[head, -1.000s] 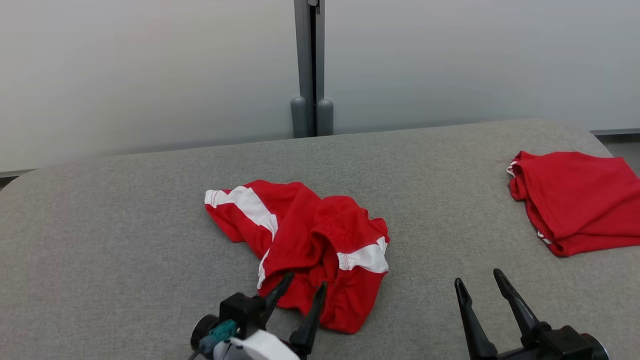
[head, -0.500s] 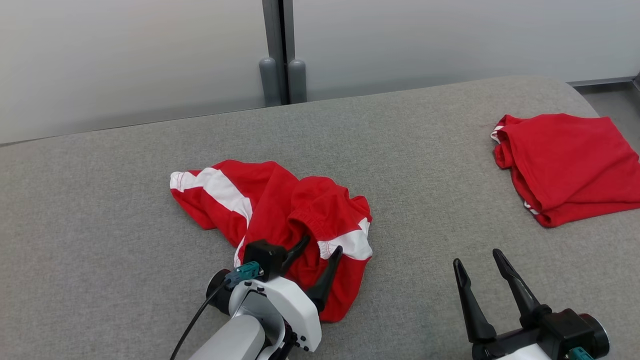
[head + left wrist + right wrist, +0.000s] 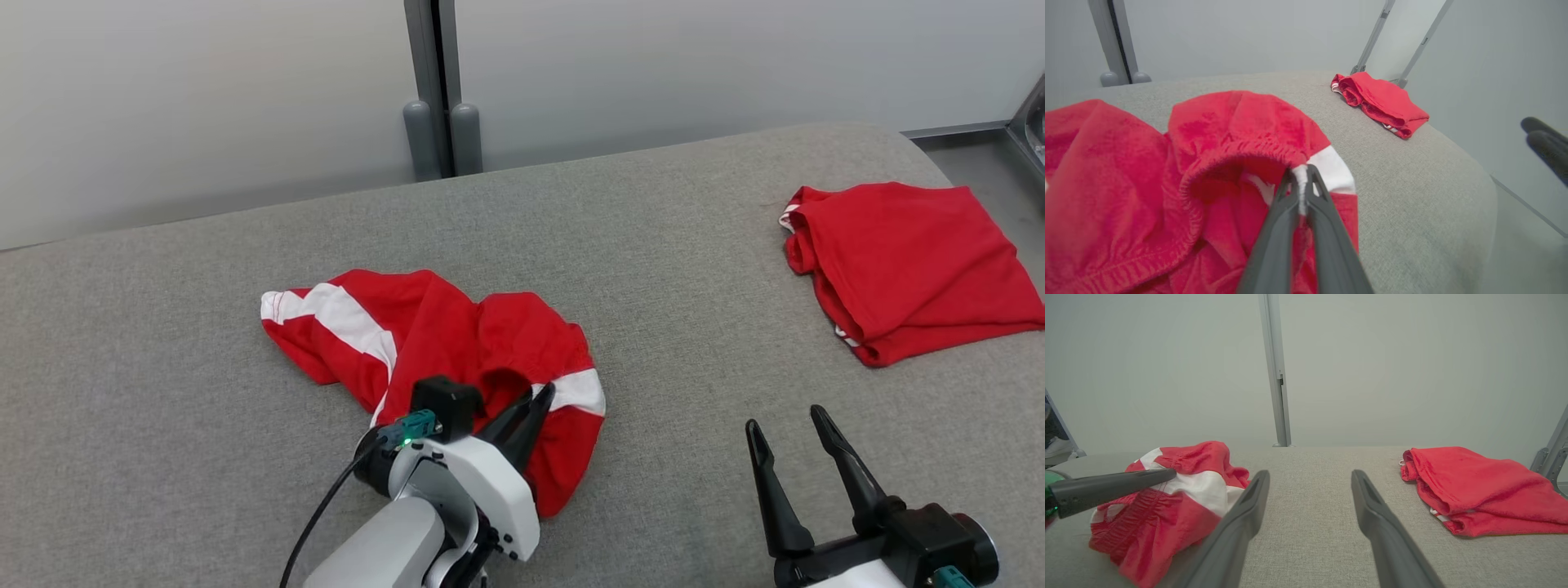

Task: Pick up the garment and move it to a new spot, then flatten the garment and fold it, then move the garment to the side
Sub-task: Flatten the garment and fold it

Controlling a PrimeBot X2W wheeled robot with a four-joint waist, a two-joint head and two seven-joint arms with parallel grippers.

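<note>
The soft, limp garment (image 3: 441, 327) is being pinched at its elastic waistband (image 3: 1249, 148) by the closed left end effector (image 3: 535, 404), the right end effector (image 3: 784, 418) being held open.

We saw a big table (image 3: 163, 343) covered in grey cloth, with round corners. Behind it stood pale, plain walls (image 3: 204, 106). A grey post (image 3: 420, 49) ran up between them. Soft light fell everywhere.
</note>
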